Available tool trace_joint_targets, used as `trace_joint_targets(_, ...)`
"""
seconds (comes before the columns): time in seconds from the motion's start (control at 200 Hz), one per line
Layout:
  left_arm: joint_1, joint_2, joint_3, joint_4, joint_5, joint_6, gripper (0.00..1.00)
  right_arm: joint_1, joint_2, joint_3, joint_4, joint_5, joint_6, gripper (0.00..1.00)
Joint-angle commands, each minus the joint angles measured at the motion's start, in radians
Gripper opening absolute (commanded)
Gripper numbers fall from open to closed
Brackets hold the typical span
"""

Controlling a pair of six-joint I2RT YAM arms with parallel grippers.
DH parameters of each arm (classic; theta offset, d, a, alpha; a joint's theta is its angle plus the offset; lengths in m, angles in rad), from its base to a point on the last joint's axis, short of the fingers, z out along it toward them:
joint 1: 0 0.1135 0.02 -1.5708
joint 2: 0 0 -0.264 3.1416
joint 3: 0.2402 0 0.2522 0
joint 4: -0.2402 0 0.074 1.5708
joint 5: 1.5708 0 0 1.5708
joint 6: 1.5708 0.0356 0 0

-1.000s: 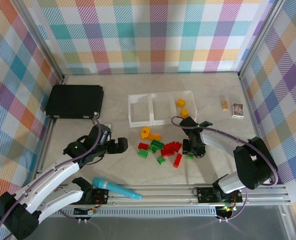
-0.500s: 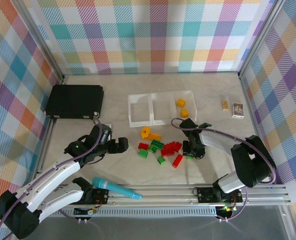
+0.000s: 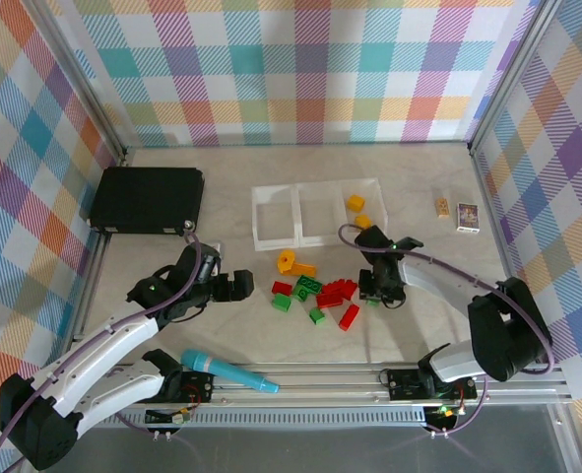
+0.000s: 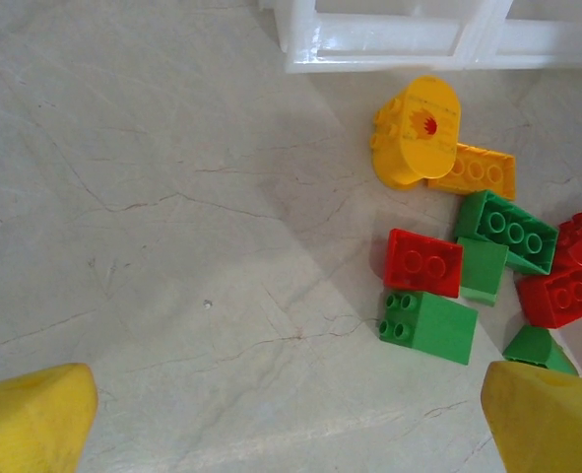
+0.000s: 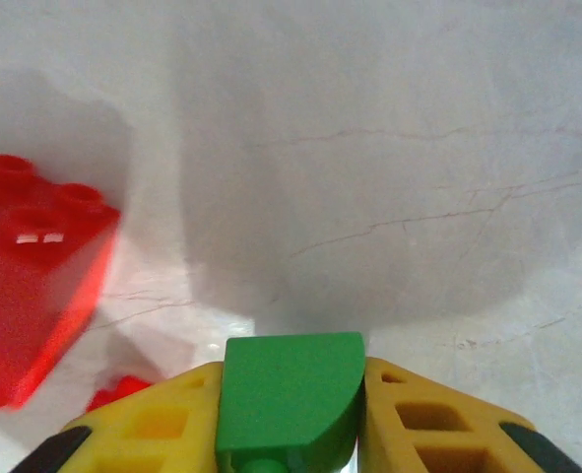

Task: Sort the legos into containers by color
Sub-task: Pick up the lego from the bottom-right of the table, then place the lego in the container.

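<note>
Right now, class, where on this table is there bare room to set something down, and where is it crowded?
Bare table lies behind the containers and black case, and between the cards and the right arm. Crowded: the legos in front of the containers.

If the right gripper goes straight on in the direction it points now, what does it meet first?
Probably the bare table. The green lego held in the right gripper would touch it first. The red brick lies off to one side of that line. Depth is unclear.
</note>
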Motion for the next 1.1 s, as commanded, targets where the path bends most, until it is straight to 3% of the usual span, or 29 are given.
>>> trace_joint_targets(0.0,-0.011,0.016,0.037,0.020,0.017,0.013,1.00,-0.002,-0.016,0.145,-0.037,-0.024,-0.066,0.21)
trace_joint_targets(0.265,-0.014,0.111,0.075,0.101,0.050,0.002,1.00,-0.001,0.237,0.529,-0.006,-0.080,-0.175,0.19)
trace_joint_targets(0.4,-0.018,0.142,0.064,0.149,0.049,-0.004,1.00,-0.002,0.380,0.620,0.103,-0.164,-0.174,0.19)
trace_joint_targets(0.765,-0.032,0.238,0.101,0.171,0.060,0.000,1.00,-0.002,0.663,0.862,0.095,-0.159,-0.199,0.21)
trace_joint_targets(0.89,-0.033,0.244,0.114,0.151,0.054,0.010,1.00,-0.002,0.689,0.867,0.098,-0.141,-0.196,0.25)
trace_joint_targets(1.095,-0.038,0.236,0.112,0.140,0.058,0.011,1.00,-0.006,0.701,0.862,0.080,-0.104,-0.197,0.45)
